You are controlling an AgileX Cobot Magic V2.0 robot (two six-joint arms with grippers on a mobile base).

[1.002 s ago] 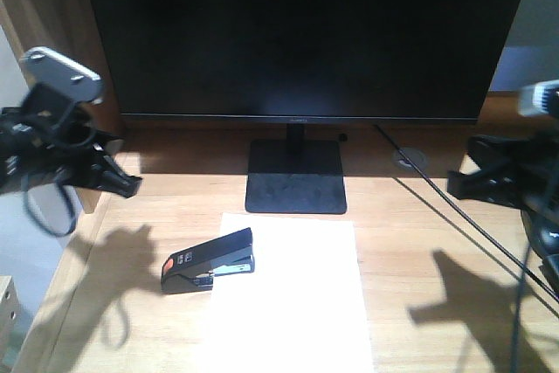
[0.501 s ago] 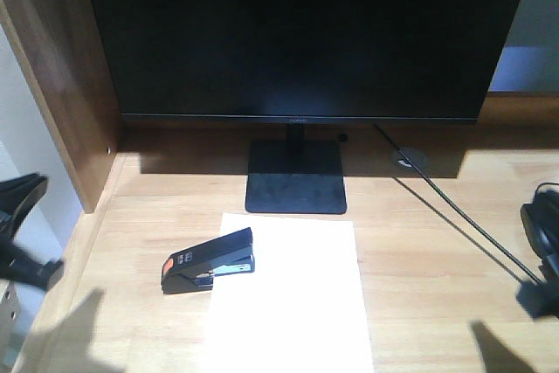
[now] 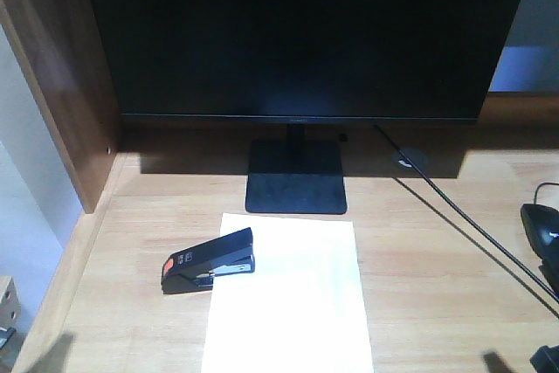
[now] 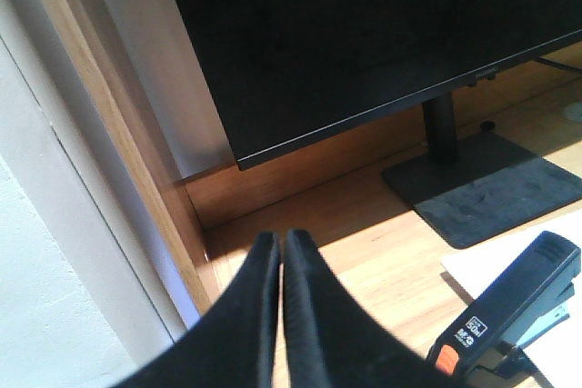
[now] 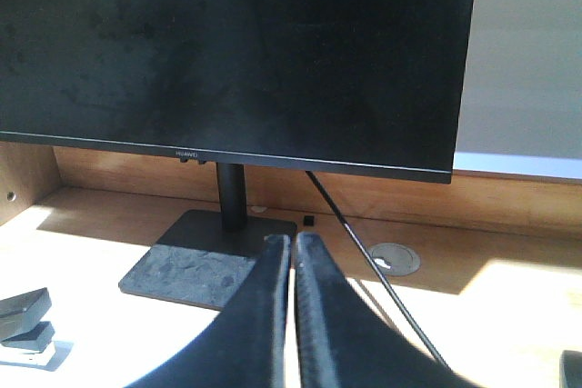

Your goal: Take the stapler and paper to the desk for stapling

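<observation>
Both jaws closed; monitor (image 5: 227, 52) bezel reads HUAWEI.

The front view cuts the paper (image 3: 288, 294) at its bottom edge and the monitor (image 3: 301, 32) at the top, and a black mouse (image 3: 543, 229) shows only partly at the right edge. In the right wrist view, just a corner of the stapler (image 5: 25, 320) shows at the left edge. In the left wrist view, its front end runs out of frame.

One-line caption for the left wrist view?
Shut left gripper hangs over the desk, with the stapler lower right below the monitor.
</observation>
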